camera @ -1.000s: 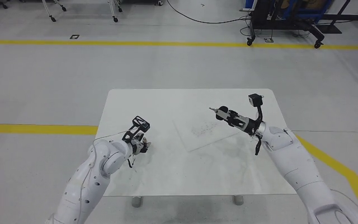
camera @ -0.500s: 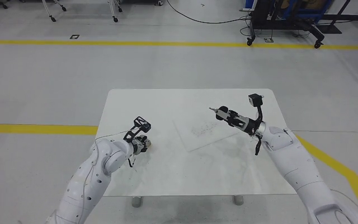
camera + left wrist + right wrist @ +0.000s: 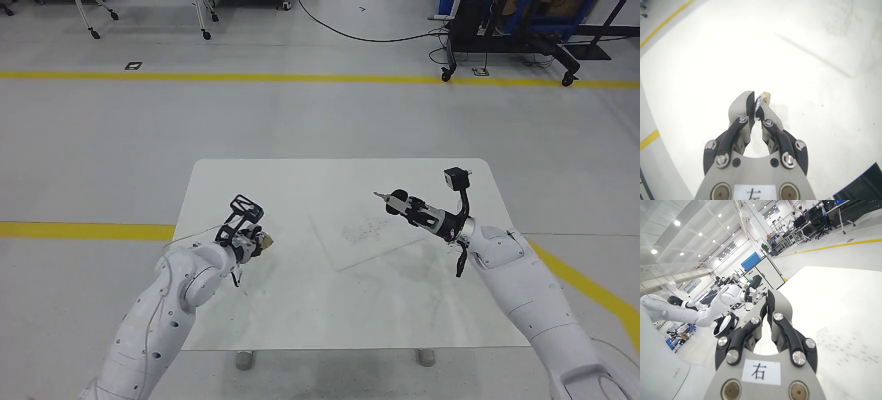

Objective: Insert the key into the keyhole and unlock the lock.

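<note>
Left gripper (image 3: 758,101) hovered near table's (image 3: 330,320) left edge, jaws clamped on lock (image 3: 767,96) by shackle (image 3: 756,107). Brass body poked past fingertips, presumably leaving keyhole reachable. Right gripper (image 3: 397,201) over table's right half, jaws pinched on key (image 3: 380,196), tip aimed at lock, well apart.

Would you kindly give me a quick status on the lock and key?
Left gripper shut on lock, by its shackle. Right gripper shut on key. Key and lock well apart, not inserted. Path between them open.

Glossy white arms (image 3: 515,290) end in grey left gripper (image 3: 757,99) and right gripper (image 3: 769,295), black-linked, silver-screwed.
</note>
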You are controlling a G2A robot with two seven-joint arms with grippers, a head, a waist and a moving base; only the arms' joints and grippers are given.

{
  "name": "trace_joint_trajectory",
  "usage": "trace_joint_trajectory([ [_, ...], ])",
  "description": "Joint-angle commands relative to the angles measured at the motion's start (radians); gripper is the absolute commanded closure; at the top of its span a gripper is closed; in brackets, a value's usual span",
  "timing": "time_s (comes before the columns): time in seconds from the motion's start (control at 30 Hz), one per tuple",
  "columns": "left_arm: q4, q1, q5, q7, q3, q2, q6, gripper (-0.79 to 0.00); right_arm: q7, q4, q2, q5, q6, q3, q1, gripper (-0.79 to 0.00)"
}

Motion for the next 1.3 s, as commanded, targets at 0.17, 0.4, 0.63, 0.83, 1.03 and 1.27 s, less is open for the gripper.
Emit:
trace_joint_trajectory([
  [0.17, -0.010, 0.006, -0.025, 0.082, -0.025, -0.003, 0.060, 0.000, 0.000, 0.000, 0.000, 0.000, 0.000, 0.000, 0.000, 0.000],
  [0.4, 0.032, -0.025, -0.226, 0.073, -0.010, -0.019, 0.052, 0.000, -0.043, -0.032, -0.019, 0.006, 0.081, -0.050, -0.003, 0.000],
  [0.63, 0.267, -0.169, -0.700, 0.008, 0.021, -0.061, 0.021, 0.000, -0.136, 0.060, -0.083, -0.006, 0.149, -0.178, 0.085, 0.000],
  [0.83, 0.267, -0.169, -0.700, 0.008, 0.021, -0.061, 0.021, 0.000, -0.142, 0.074, -0.091, -0.016, 0.164, -0.191, 0.099, 0.000],
  [1.03, 0.301, -0.168, -0.899, -0.043, 0.015, -0.071, 0.042, 0.000, -0.145, 0.071, -0.091, -0.015, 0.167, -0.191, 0.097, 0.000],
  [1.27, 0.438, -0.263, -1.376, -0.295, 0.000, -0.097, 0.187, 0.000, -0.239, 0.060, -0.116, -0.026, 0.220, -0.215, 0.075, 0.000],
])
